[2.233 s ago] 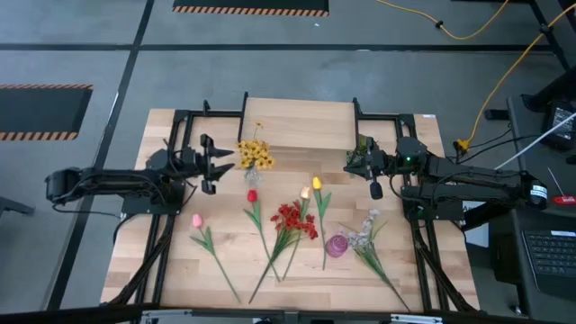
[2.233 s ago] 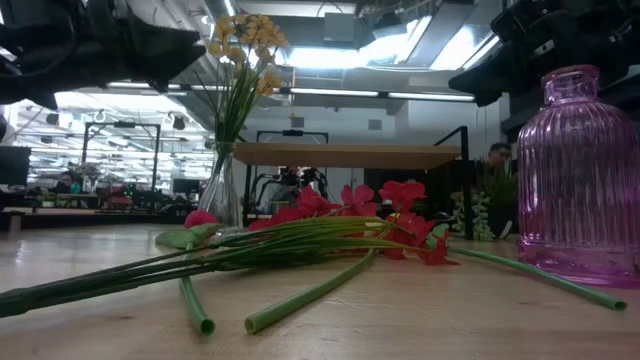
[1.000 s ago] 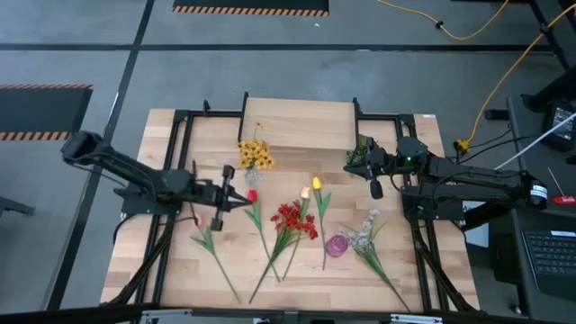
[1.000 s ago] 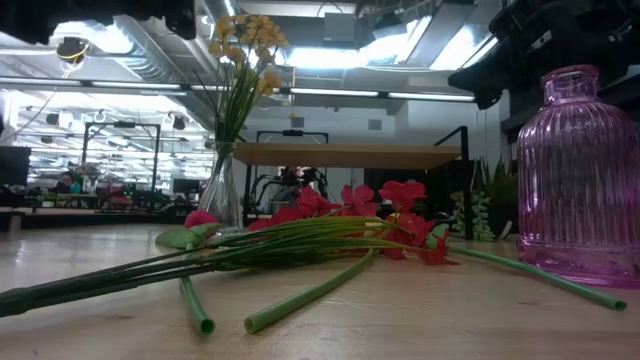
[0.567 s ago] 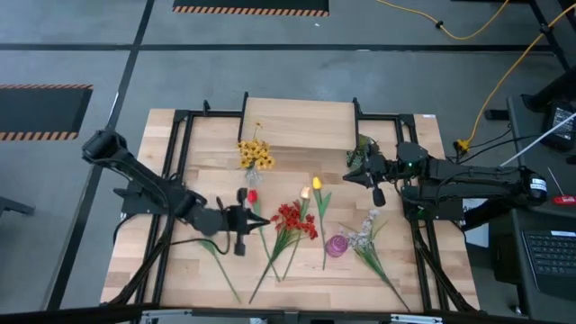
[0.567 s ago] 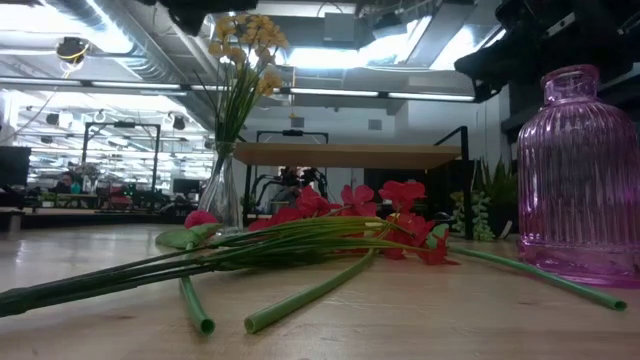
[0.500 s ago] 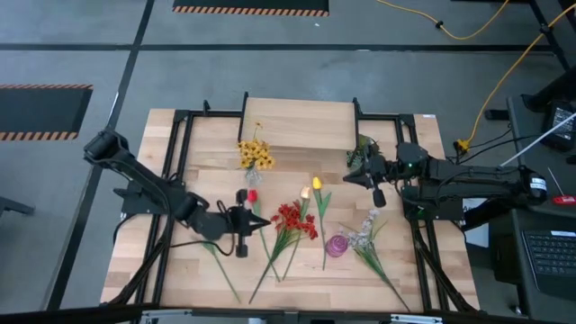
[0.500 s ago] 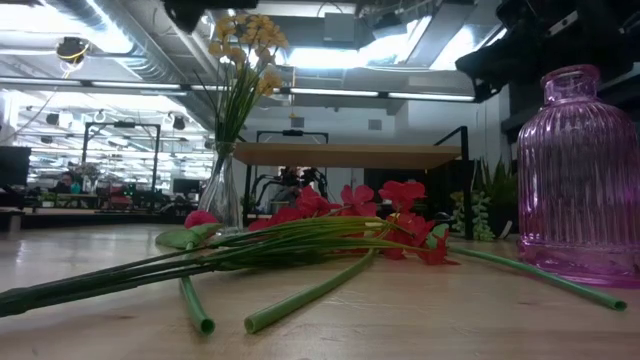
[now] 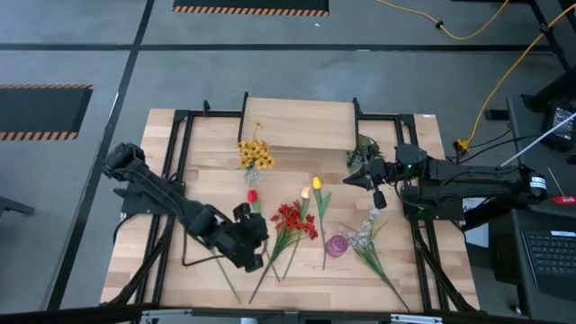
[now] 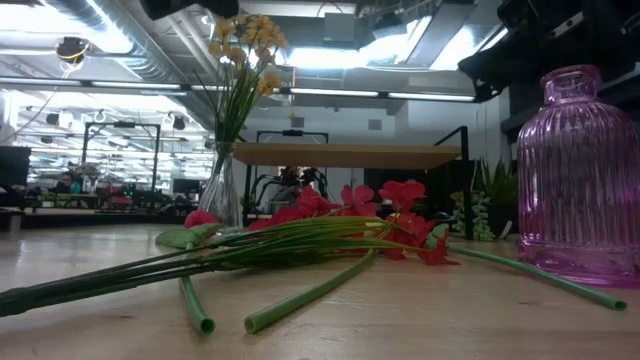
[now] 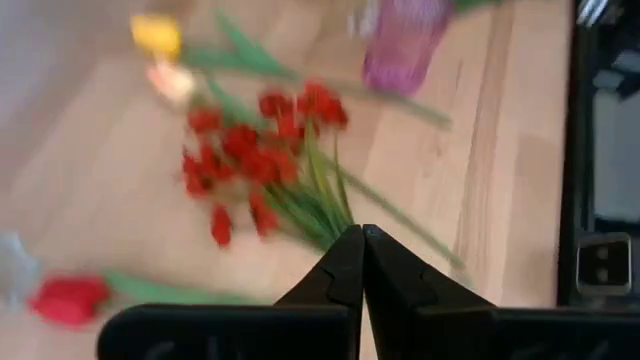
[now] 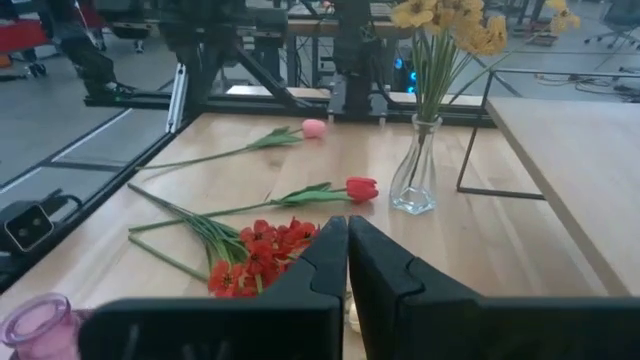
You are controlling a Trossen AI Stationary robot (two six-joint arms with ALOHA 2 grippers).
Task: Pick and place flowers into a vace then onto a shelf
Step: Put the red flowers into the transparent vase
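Loose flowers lie flat on the table: a red spray, a red tulip, yellow and orange tulips and a white spray. A pink tulip shows in the right wrist view. A yellow spray stands with its stems in a clear vase in front of the shelf. A pink ribbed vase stands upright. My left gripper hangs shut above the red spray's stems, slanting down. My right gripper is shut, raised at the right.
Black frame rails run along the table's left and right sides. A small green leafy sprig sits by the right arm. Bare wood lies along the near edge. In the high view my left arm covers the pink tulip's head.
My left gripper has swung from beside the red tulip toward the table's near edge and a little to the right, turning and tipping from level to slanting downward. It has closed. No flower has moved.
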